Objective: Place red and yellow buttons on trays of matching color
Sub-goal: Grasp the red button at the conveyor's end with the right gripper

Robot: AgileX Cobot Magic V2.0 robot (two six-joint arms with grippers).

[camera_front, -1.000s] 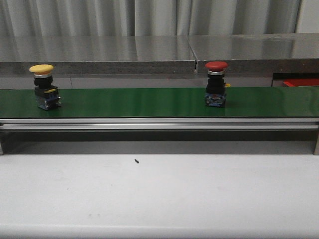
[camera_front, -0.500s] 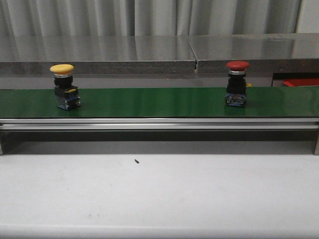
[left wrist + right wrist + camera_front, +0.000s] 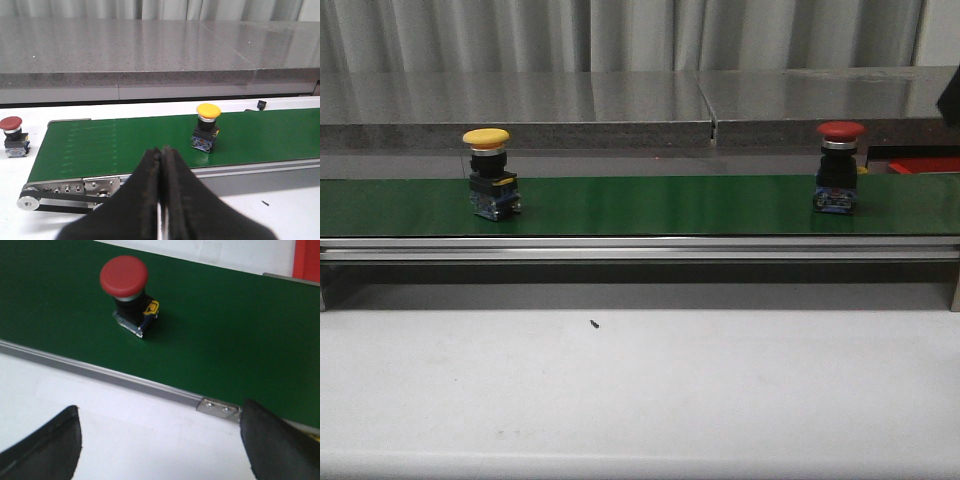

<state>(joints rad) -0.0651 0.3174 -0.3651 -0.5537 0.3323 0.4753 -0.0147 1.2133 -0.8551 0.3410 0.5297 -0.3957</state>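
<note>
While spread wide, right hand (image 3: 159, 440) well short of upright red button (image 3: 128, 293) on green belt (image 3: 225, 340).

Green belt (image 3: 640, 205) glossy; rail (image 3: 640, 248) brushed metal; table (image 3: 640, 390) matt white.

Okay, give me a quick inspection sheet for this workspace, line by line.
Surface: green conveyor belt running across a white table.
Job's things: yellow button and red button upright on the belt; a second red button off the belt's end; red tray edge at right.
Clutter: small dark speck on the table.
Grippers: left gripper shut, empty; right gripper open, near the red button.
Cables: nothing seen.
Surroundings: grey counter, curtain behind.
</note>
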